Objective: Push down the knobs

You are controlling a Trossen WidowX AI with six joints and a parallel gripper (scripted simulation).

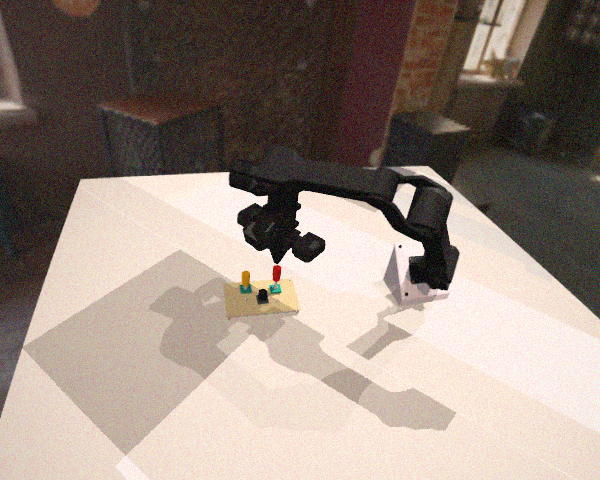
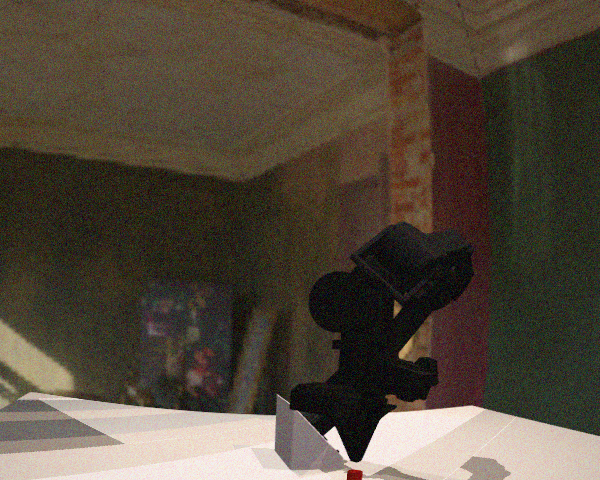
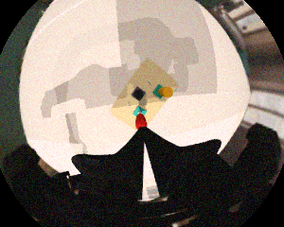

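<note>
The yellow circuit board (image 1: 233,307) (image 3: 148,68) stands on the table. A red knob (image 1: 276,273) (image 2: 354,474) (image 3: 140,121) stands upright over a teal potentiometer (image 1: 275,289) (image 3: 139,111), with a bit of pale shaft showing between them. An orange knob (image 1: 245,279) (image 3: 166,92) stands over a second teal potentiometer (image 1: 245,289) (image 3: 157,91); I cannot tell whether any gap is left beneath it. My gripper (image 1: 277,261) (image 2: 356,459) (image 3: 142,129) is shut and empty, pointing down, with its tips just above the top of the red knob, a small gap between them in the top and exterior views.
A small black part (image 1: 262,296) (image 3: 138,94) sits on the board between and in front of the two knobs. A pale wedge-shaped block (image 1: 403,281) (image 2: 295,439) stands by the arm's base, right of the board in the top view.
</note>
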